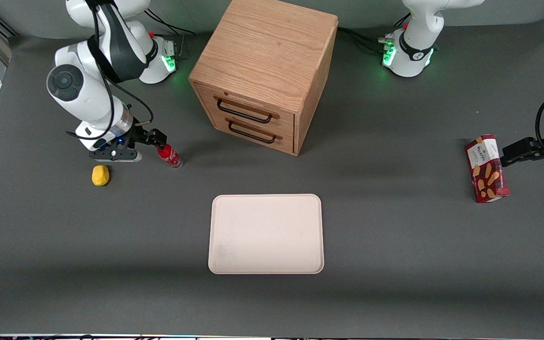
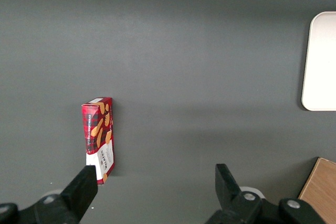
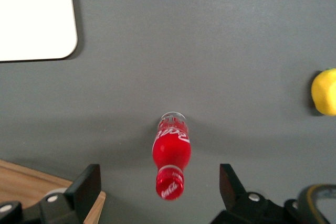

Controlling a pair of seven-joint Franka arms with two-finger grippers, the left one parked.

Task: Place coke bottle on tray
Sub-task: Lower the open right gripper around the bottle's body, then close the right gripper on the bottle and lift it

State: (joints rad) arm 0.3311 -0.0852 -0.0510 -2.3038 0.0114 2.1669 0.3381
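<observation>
I read the scene from largest item down. The wooden drawer cabinet [image 1: 265, 71] stands on the grey table [image 1: 395, 245], farther from the front camera than everything else on the mat, its two drawer fronts with dark handles facing that camera. The tray [image 1: 266, 233] lies flat nearer the front camera than the cabinet, bare of objects; one rounded corner of it also shows in the right wrist view [image 3: 34, 17].

The red snack box [image 1: 487, 168] lies toward the parked arm's end of the table.

The gripper [image 1: 151, 141] hangs high toward the working arm's end. From the wrist camera I see its fingers [image 3: 89, 184] spread wide, one on each side of the coke bottle [image 3: 171, 156] and clear of it — nothing is gripped. The bottle stands upright on the mat [image 1: 170, 156], well apart from the tray, cap well below the fingertips.

The yellow lemon [image 1: 100, 175] rests beside the gripper, slightly nearer the front camera.
</observation>
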